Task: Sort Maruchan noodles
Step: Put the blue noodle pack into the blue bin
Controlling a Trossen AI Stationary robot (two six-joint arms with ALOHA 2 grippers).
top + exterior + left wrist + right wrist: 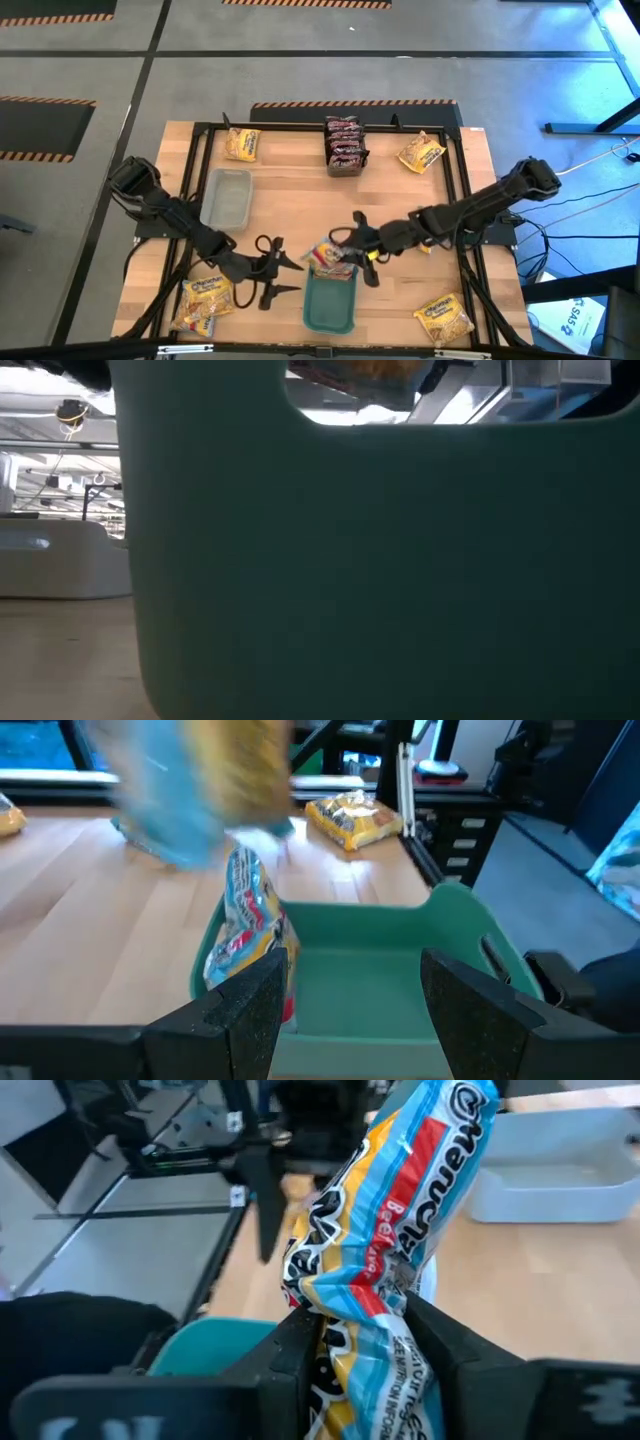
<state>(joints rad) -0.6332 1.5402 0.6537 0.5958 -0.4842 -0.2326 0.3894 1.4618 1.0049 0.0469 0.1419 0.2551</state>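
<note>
My right gripper (347,250) (365,1320) is shut on a blue, red and yellow Maruchan noodle packet (328,258) (400,1200), over the far end of the teal tray (330,305). My left gripper (297,276) (350,995) stands open just left of that tray, its fingers pointing at it with nothing between them. Other packets lie flat on the table: yellow ones at the far left (242,144), far right (421,152), near right (443,318) and near left (205,298). A stack of dark ones (343,146) lies at the far middle. My right gripper pinches the packet's crumpled middle (352,1302) between its two fingers. They come from the table's right, slanting a little downward. The packet sticks out past the fingers on both sides. It is held above the teal tray (205,1348); whether its lower end touches the tray I cannot tell.
A clear grey tub (227,197) stands on the left half of the table. A black frame (460,200) runs around the wooden top. The teal tray's wall (380,560) fills the low view. Bare wood lies between the tub and the dark stack.
</note>
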